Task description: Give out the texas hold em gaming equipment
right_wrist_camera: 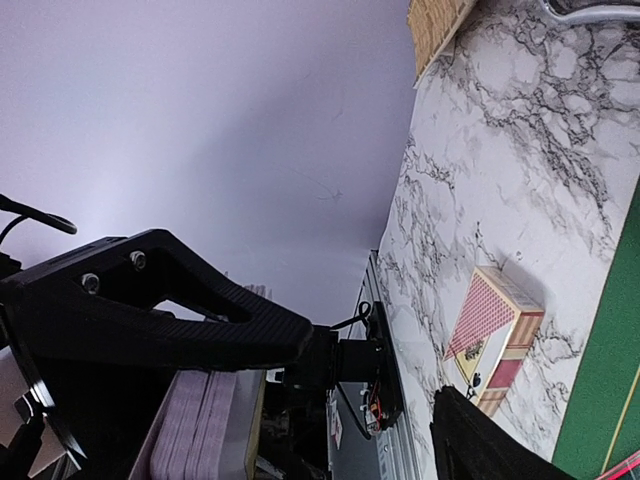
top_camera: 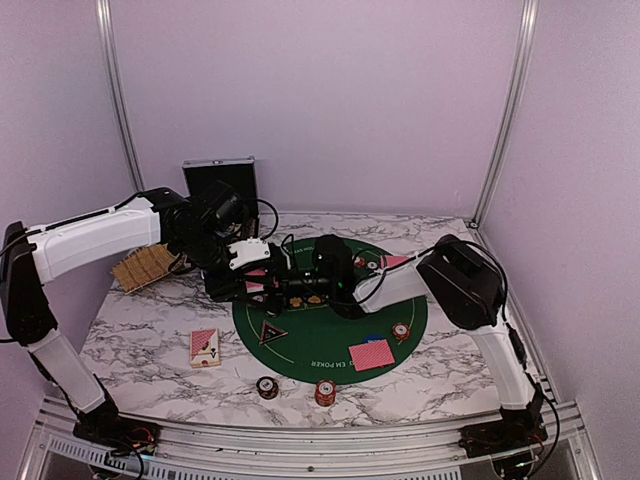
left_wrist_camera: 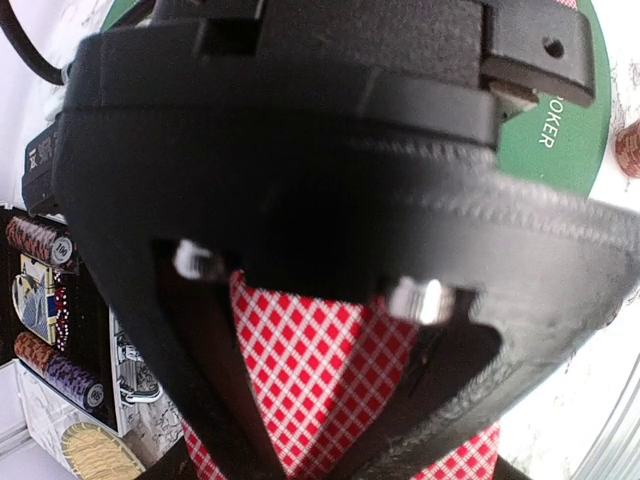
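On green mat (top_camera: 310, 342): red card (top_camera: 371, 354); card box (top_camera: 205, 347) left of it (on marble table (top_camera: 130, 340)).

A deck of red-checked cards (left_wrist_camera: 320, 390) is being held at the left edge of the green mat (top_camera: 320, 352). A red-backed card (top_camera: 372, 354), a black triangular marker (top_camera: 272, 331) and a red-white chip (top_camera: 401, 331) are lying on the mat's near half. A card box (top_camera: 205, 347), a dark chip (top_camera: 267, 387) and a reddish chip (top_camera: 325, 392) are resting on the marble table (top_camera: 130, 350).

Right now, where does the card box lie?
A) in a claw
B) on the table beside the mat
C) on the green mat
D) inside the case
B: the card box lies on the marble table, left of the green mat, not touching it.
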Action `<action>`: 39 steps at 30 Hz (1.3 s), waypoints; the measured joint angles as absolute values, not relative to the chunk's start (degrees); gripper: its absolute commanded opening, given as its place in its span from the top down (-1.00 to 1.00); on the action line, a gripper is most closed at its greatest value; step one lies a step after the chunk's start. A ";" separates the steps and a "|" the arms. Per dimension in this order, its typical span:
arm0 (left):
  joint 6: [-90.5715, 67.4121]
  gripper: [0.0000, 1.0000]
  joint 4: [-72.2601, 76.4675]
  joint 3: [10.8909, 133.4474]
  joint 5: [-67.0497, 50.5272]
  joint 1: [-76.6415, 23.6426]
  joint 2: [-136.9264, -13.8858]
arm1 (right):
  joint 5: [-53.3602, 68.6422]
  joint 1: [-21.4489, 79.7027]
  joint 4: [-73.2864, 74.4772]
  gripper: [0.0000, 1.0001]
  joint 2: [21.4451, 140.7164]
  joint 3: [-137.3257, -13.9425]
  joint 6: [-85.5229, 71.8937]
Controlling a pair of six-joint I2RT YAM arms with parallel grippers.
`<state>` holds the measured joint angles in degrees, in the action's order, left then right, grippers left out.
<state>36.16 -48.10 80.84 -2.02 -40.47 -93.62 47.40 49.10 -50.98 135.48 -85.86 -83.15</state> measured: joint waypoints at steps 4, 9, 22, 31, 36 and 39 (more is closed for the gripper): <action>36.16 1.00 -48.07 80.84 -2.04 -40.47 -93.62 | 47.11 48.47 -50.96 -0.48 134.34 -84.47 -82.78; 36.16 1.00 -48.07 80.84 -2.04 -40.47 -93.62 | 47.00 47.55 -50.98 -0.36 132.90 -82.70 -82.35; 36.16 1.00 -48.29 80.84 -2.04 -40.47 -93.62 | 47.00 45.82 -50.92 0.12 129.45 -78.76 -80.93; 36.16 1.00 -48.27 80.84 -2.04 -40.47 -93.62 | 46.98 44.73 -50.39 0.57 126.93 -76.58 -79.92; 36.16 1.00 -48.25 80.84 -2.02 -40.47 -93.62 | 46.96 44.21 -49.95 0.80 125.51 -75.11 -79.85; 36.16 1.00 -48.25 80.84 -1.98 -40.47 -93.62 | 46.98 43.77 -49.67 0.87 124.25 -74.30 -79.79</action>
<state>36.16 -48.25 80.84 -1.98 -40.47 -93.62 46.98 43.77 -49.67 124.25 -74.30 -79.79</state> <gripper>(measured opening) 0.642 0.095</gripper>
